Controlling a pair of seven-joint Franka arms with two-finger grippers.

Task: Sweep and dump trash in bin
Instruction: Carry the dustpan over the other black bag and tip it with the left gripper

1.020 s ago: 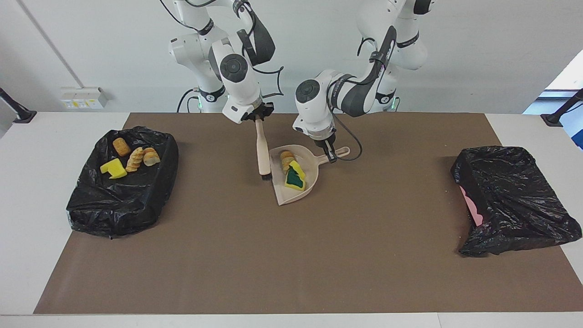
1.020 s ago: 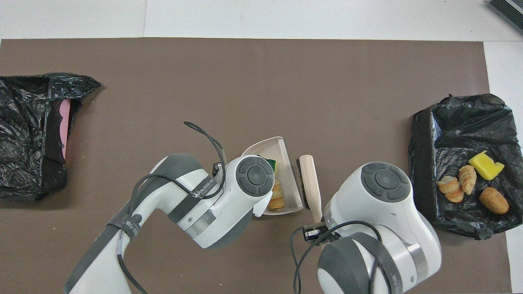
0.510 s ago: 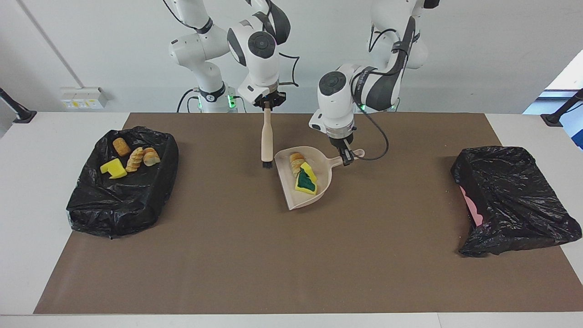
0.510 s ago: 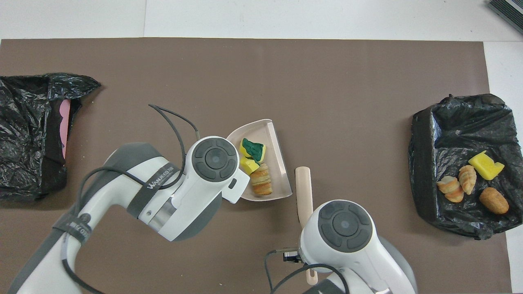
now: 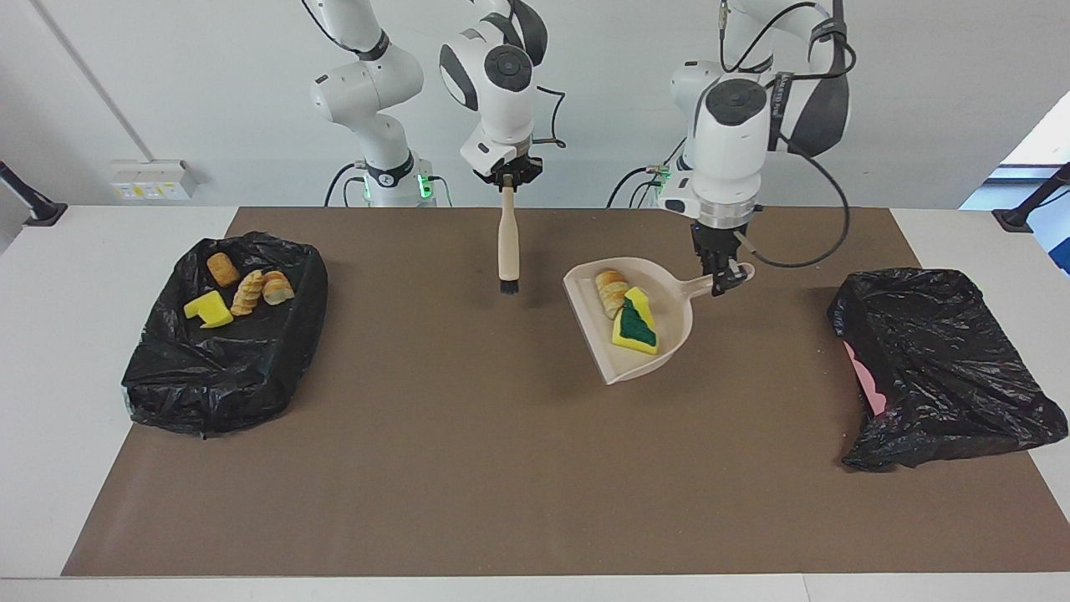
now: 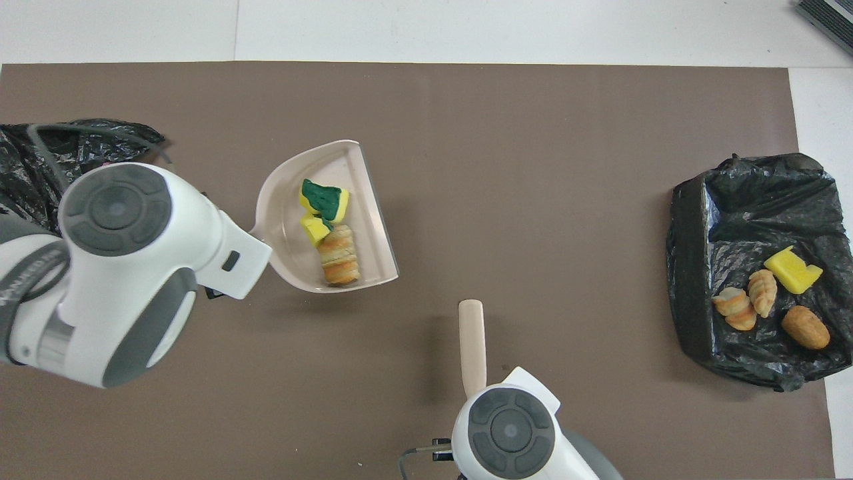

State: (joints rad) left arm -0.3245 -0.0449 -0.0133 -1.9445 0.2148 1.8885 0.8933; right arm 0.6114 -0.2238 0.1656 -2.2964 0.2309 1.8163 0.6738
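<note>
**Dustpan carried toward the left arm's end, brush lifted back**

Since a second ago the left arm has swung the loaded dustpan (image 5: 623,372) away from the middle of the mat toward the left arm's end. The right arm has drawn the brush (image 5: 507,251) up and back toward the robots, so the two tools are now well apart.

The white table (image 5: 50,351) carries one brown mat (image 5: 468,468) that covers most of it. The whole strip of mat farther from the robots lies bare, as does the middle between the two bags.

There are two black bags. The open bag (image 5: 217,376) sits at the right arm's end on the mat's edge. The closed bag (image 5: 945,368), with a pink patch showing, sits at the left arm's end and overhangs the mat's edge.

The left claw (image 5: 724,280) is clamped on the dustpan's handle and holds the pan over the mat, near the closed bag. The right claw (image 5: 506,177) is closed on the brush's handle top; the brush hangs upright, bristles down.

The trash counts seven scraps. Three lie in the dustpan: one ridged tan bread chunk (image 6: 338,257), one green-topped yellow sponge (image 6: 323,200) and one small yellow sponge bit (image 6: 312,228). Four lie in the open bag: three bread chunks (image 5: 247,291) and one notched yellow sponge (image 5: 207,311).
</note>
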